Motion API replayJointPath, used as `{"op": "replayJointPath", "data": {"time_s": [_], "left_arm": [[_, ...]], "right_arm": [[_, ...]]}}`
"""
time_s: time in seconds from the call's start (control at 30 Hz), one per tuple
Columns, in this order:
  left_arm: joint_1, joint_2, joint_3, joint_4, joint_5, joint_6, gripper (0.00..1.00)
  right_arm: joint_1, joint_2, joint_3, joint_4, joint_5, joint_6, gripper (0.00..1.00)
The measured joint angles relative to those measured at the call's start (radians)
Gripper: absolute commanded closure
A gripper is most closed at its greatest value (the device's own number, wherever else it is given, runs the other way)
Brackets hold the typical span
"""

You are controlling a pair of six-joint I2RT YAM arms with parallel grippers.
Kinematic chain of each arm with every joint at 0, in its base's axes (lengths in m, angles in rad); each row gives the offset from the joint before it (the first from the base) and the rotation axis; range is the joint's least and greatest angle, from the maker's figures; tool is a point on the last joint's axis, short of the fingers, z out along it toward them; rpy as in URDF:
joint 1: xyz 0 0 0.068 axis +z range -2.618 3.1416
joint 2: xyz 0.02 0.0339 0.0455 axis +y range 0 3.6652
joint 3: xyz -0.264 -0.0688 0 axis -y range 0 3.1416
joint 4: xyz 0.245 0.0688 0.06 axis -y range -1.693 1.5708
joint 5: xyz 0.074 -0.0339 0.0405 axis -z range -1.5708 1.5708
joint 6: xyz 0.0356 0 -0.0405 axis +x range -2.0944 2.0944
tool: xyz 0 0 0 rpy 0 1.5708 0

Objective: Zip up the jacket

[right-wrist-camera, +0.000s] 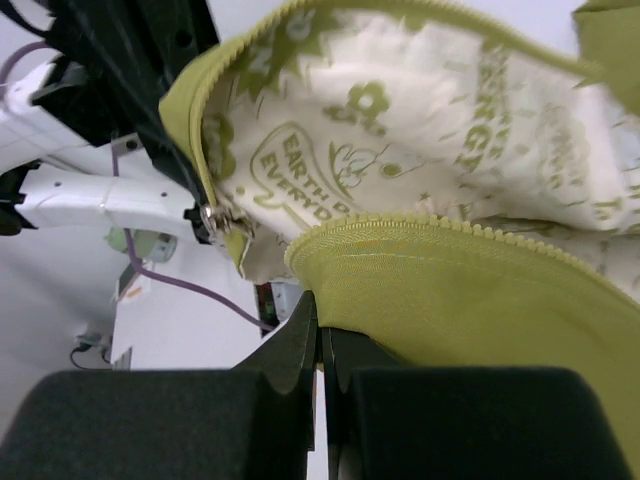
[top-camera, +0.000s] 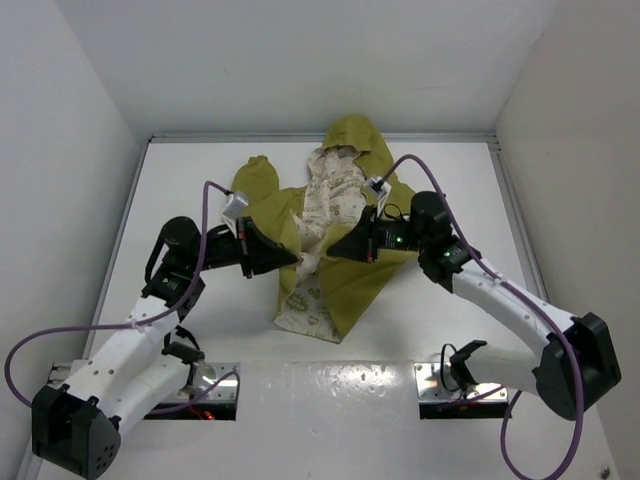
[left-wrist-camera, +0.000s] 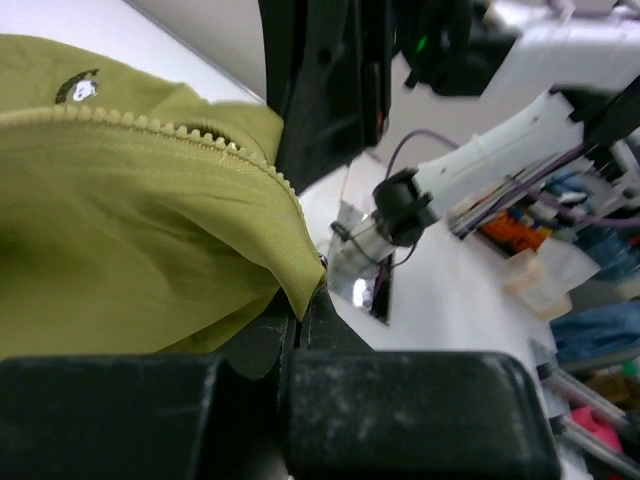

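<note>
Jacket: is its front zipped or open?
Open. The jacket shows cream lining between its front edges, and the zipper teeth lie unjoined.

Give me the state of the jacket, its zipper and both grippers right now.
Jacket, open at the front, lining showing.
Zipper, undone, its two sides apart.
Left gripper, shut on one front edge of the jacket.
Right gripper, shut on the other front edge.

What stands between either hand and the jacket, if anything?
Nothing visible. The left hand is shut on one zipper edge of the jacket. The right hand is shut on the other edge. Both touch the cloth directly.
</note>
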Motion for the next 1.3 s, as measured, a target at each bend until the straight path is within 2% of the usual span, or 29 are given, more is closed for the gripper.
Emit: {"op": "replayJointPath", "data": {"time_s": [0.23, 0.43, 1.3], "left_arm": [[0.048, 0.05, -0.068, 0.318, -0.008, -0.333, 1.0], [0.049, 0.064, -0.073, 0.431, -0.011, -0.46, 1.0], [0.066, 0.069, -0.111, 0.51, -0.023, -0.567, 1.0]], "right_arm": [[0.033, -0.001, -0.042, 0.155, 0.009, 0.071, 1.0], [0.031, -0.001, -0.042, 0.214, 0.019, 0.095, 1.0], [0.083, 0.051, 0.008, 0.284, 0.048, 0.157, 1.0]]}}
